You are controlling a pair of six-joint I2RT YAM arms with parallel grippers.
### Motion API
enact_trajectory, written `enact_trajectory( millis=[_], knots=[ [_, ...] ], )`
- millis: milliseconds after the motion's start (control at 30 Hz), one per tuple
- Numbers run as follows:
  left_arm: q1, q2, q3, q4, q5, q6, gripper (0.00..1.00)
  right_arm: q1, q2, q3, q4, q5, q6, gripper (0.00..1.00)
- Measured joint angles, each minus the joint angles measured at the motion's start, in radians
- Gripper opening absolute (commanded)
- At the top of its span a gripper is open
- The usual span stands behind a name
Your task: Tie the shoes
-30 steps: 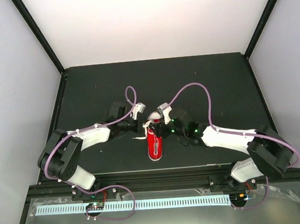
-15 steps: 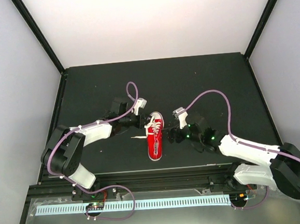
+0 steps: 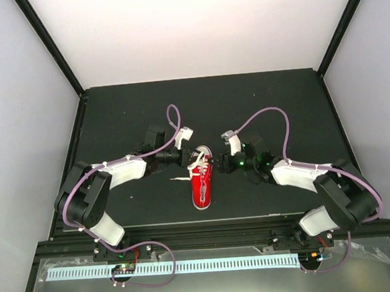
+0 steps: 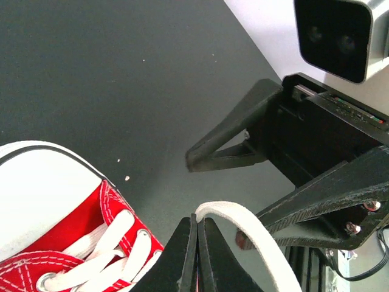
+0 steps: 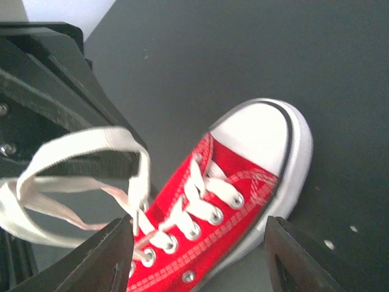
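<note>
The red shoe (image 3: 201, 183) with white toe cap lies on the black table between the two arms, toe toward the back. My left gripper (image 3: 185, 156) sits at its upper left, shut on a white lace (image 4: 252, 234) that arches out of the closed fingertips (image 4: 198, 220). The shoe's toe and eyelets (image 4: 67, 243) lie just left of them. My right gripper (image 3: 218, 164) is at the shoe's upper right. It stands open (image 5: 197, 246) above the laced vamp (image 5: 228, 194), one finger on each side, touching nothing. A lace loop (image 5: 91, 143) hangs over to the left.
The black table (image 3: 266, 100) ends at a front rail, with white walls on three sides. The other arm's dark gripper body (image 4: 304, 140) fills the right of the left wrist view. A loose lace end (image 3: 179, 180) lies left of the shoe.
The right arm drew back to the right, then came in again at the shoe's upper right, its fingers opening wider and then narrowing. The left gripper shifted slightly toward the back, still shut on the lace.
</note>
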Motion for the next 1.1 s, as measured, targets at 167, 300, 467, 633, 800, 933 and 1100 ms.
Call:
enact_trajectory(
  millis=[167, 300, 467, 633, 800, 933, 1100],
  knots=[
    [0.000, 0.004, 0.011, 0.000, 0.018, 0.000, 0.01, 0.000, 0.084, 0.060, 0.045, -0.096, -0.010, 0.58],
    [0.000, 0.014, 0.016, 0.000, 0.027, 0.000, 0.02, 0.000, 0.127, 0.070, 0.076, -0.152, -0.010, 0.55],
    [0.000, 0.022, 0.016, 0.000, 0.033, 0.000, 0.02, 0.000, 0.172, 0.081, 0.093, -0.192, -0.007, 0.49],
    [0.000, 0.033, 0.017, 0.000, 0.034, 0.000, 0.02, 0.000, 0.201, 0.104, 0.109, -0.222, -0.002, 0.44],
    [0.001, 0.040, 0.027, 0.004, 0.034, -0.001, 0.02, 0.006, 0.218, 0.125, 0.111, -0.239, -0.004, 0.21],
    [0.001, 0.040, 0.028, 0.018, 0.031, -0.005, 0.02, 0.011, 0.228, 0.135, 0.113, -0.245, -0.005, 0.02],
    [0.001, 0.040, 0.029, 0.024, 0.026, -0.013, 0.25, 0.012, 0.227, 0.135, 0.106, -0.206, 0.005, 0.02]
  ],
)
